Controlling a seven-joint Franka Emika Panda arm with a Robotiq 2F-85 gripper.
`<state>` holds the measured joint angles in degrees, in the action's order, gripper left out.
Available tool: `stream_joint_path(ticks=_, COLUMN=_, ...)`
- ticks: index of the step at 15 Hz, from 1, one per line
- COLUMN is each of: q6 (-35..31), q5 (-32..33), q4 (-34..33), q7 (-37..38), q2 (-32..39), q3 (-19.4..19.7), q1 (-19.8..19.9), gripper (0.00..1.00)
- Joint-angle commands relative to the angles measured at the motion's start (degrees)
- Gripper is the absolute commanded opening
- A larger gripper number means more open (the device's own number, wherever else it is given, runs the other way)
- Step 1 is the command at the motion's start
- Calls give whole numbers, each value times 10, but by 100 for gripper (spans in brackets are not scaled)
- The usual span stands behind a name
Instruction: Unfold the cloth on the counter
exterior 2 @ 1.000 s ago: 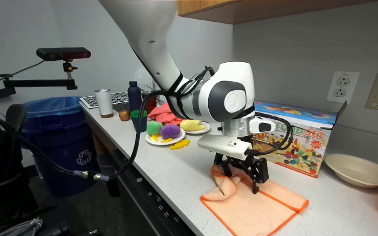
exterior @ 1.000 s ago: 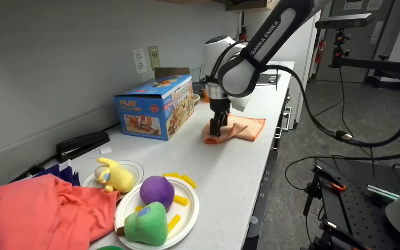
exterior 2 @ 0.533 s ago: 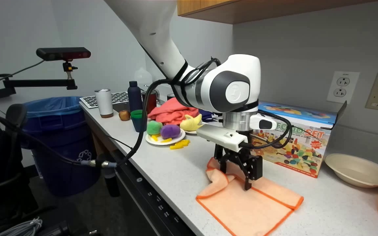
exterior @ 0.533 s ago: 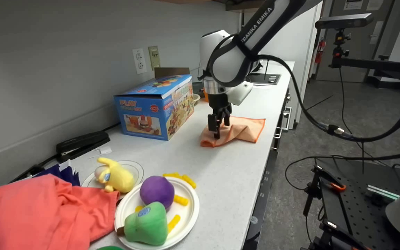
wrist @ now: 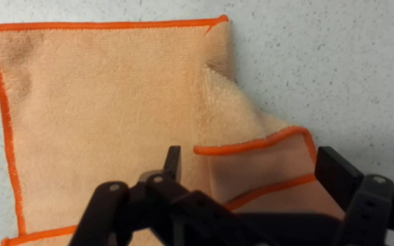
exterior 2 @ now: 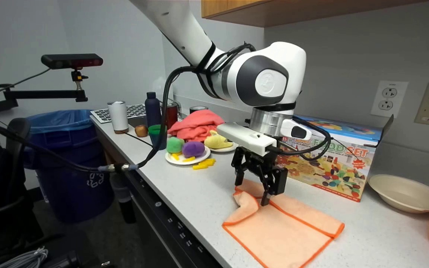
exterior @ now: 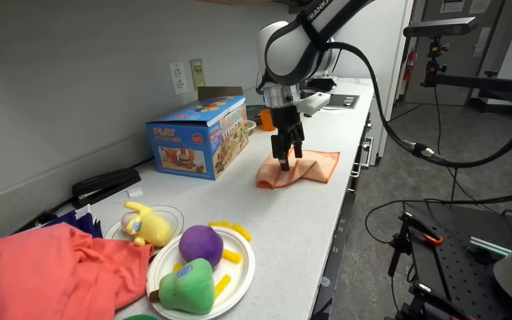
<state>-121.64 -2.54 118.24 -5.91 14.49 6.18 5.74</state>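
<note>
A long pale counter runs up the middle of an exterior view. A blue box sits on it, left of the middle. The orange cloth lies on the counter, at the bottom and right of the middle in an exterior view, with part of it folded over. The black gripper is over it, spread wide, with the cloth loose below. I can't tell if they touch.

White arm slanting from above, wrist bent, gripper pointing down, fingers spread wide
</note>
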Motion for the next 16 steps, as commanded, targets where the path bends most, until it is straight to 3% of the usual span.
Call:
stream_joint_path(ticks=1, q6=38, q5=-18, q4=4, q7=-32, q2=-19, q3=-10, q1=11, gripper=100)
stream_joint_path(ticks=13, q6=143, q5=-208, q4=-25, q7=-186, q2=-9, q3=-39, q1=23, gripper=100)
stream_joint_path(ticks=16, q6=147, q5=-221, q4=-27, q7=-203, q2=-13, q3=-34, q1=24, gripper=100)
